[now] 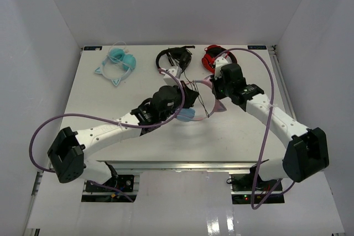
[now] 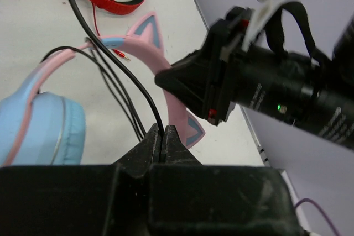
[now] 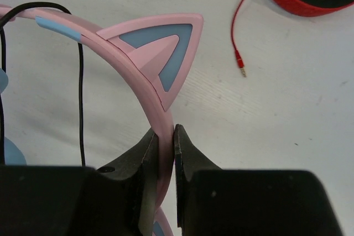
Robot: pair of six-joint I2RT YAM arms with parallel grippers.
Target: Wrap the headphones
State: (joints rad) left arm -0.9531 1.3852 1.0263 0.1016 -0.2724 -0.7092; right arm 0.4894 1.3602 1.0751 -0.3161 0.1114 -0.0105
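Note:
The headphones are held up above mid-table: a pink cat-eared headband (image 1: 203, 83) and a light blue ear cup (image 1: 188, 115). My left gripper (image 1: 192, 102) is shut on their thin black cable (image 2: 158, 116), which runs up from the closed jaws (image 2: 162, 131); more cable loops cross the headband (image 2: 149, 53) beside the ear cup (image 2: 50, 131). From the right, my right gripper (image 1: 215, 89) is shut on the headband (image 3: 138, 75) just below one cat ear (image 3: 160, 42), the pink band pinched between its fingertips (image 3: 166, 139). The cable (image 3: 81, 103) hangs left of it.
A teal cat-eared pair (image 1: 117, 62) lies at the back left, a black pair (image 1: 174, 58) at the back centre and a red pair (image 1: 213, 56) with its red plug (image 3: 241, 70) close behind the right gripper. White walls enclose the table.

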